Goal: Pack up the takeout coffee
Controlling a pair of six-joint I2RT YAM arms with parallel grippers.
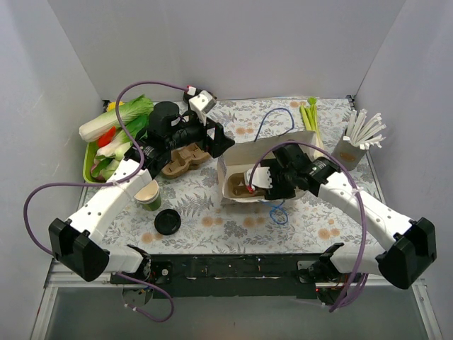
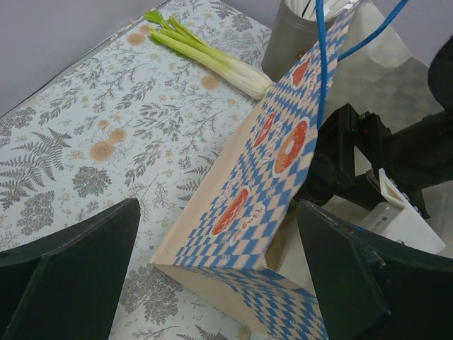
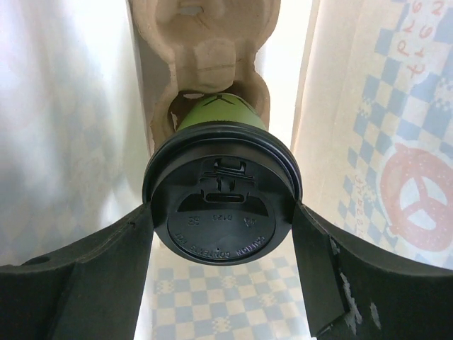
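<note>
Right gripper (image 3: 221,211): we found it pinching the takeout coffee (image 3: 219,234) between its fingers by the black lid (green cup beyond, seated in pulp carrier (image 3: 205,49)). Left gripper (image 2: 218,219): spread, empty.

Veg tray (image 1: 87,168) far L; scallions (image 1: 310,117), straws (image 1: 367,127) far R.

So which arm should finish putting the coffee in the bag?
Right. The right fingers press both sides of the coffee cup lid, with the cup at the cardboard tray inside the bag. The left fingers are open and empty, outside the bag.
</note>
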